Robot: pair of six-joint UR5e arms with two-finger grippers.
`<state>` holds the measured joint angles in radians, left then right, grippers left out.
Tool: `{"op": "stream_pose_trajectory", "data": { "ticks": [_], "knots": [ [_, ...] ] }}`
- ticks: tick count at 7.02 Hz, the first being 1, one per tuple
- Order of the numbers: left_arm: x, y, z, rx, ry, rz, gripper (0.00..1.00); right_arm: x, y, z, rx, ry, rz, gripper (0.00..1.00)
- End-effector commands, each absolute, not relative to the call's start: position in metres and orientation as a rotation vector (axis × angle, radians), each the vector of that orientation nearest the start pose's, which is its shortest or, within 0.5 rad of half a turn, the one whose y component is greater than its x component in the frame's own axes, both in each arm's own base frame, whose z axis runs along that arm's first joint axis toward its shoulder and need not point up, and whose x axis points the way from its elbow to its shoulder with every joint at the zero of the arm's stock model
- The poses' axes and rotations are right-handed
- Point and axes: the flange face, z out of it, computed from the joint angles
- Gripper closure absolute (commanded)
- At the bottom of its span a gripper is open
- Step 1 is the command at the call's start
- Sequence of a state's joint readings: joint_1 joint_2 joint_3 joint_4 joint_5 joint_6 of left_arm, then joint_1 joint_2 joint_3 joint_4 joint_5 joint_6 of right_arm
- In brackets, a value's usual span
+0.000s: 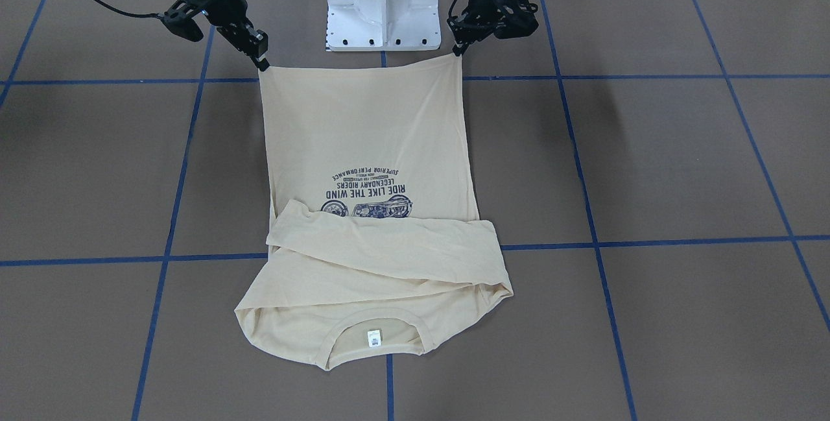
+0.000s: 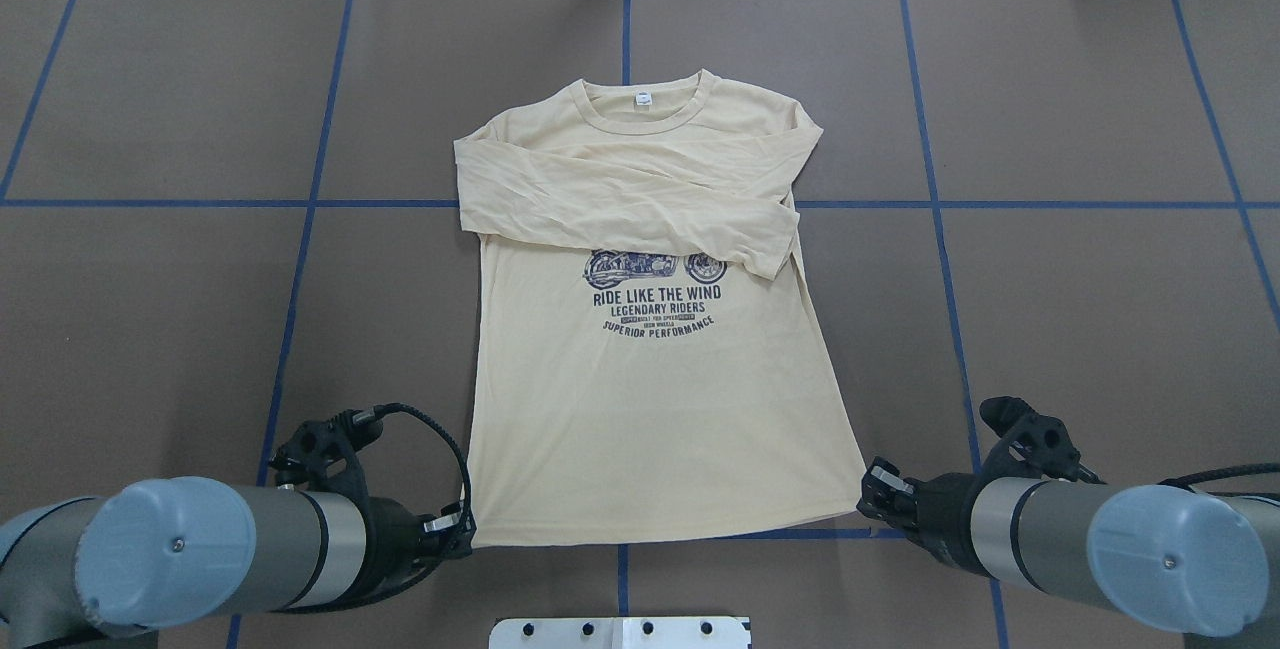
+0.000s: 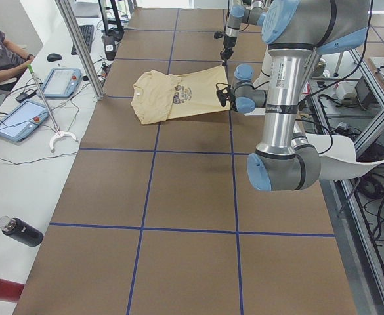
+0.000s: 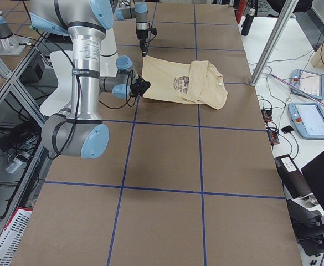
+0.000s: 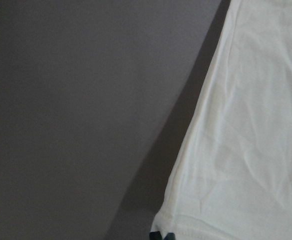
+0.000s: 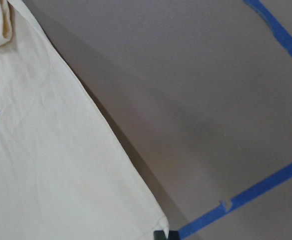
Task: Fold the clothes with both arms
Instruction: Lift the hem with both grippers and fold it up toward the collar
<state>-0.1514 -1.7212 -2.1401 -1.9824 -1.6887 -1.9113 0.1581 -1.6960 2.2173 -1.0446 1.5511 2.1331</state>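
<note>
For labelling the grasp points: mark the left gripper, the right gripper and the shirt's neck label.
left gripper (image 1: 458,52), front-facing view, fingertips at the shirt (image 1: 363,122) hem corner.
right gripper (image 1: 262,64), front-facing view, fingertips at the other hem corner.
neck label (image 1: 374,337), front-facing view, middle of the white tag.

The shirt (image 2: 650,409) has dark blue words (image 2: 656,305) on its front: "RIDE LIKE THE WIND", "LEGENDARY RIDERS" and "SUPERIOR PERFORMANCE" (one tiny line between them is too small to read). The print on the white neck label (image 2: 640,101) is too small to read.
</note>
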Motion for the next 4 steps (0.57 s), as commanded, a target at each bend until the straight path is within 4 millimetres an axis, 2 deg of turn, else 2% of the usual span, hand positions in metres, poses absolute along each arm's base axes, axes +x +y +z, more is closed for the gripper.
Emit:
{"op": "stream_pose_trajectory", "data": {
  "ticks": [1,2,3,4],
  "knots": [
    [0.453,-0.158,0.248,-0.307,1.133,-0.382,1.00,-0.376,-0.183,0.334,-0.288,-1.065,0.636,1.00],
    [0.450,-0.154,0.243,-0.317,1.138,-0.381,1.00,-0.365,-0.177,0.322,-0.325,-1.078,0.614,1.00],
    [0.448,-0.155,0.242,-0.318,1.141,-0.383,1.00,-0.362,-0.176,0.319,-0.350,-1.078,0.624,1.00],
    [0.434,-0.159,0.229,-0.319,1.173,-0.382,1.00,-0.357,-0.185,0.317,-0.337,-1.087,0.645,1.00]
  ]
}}
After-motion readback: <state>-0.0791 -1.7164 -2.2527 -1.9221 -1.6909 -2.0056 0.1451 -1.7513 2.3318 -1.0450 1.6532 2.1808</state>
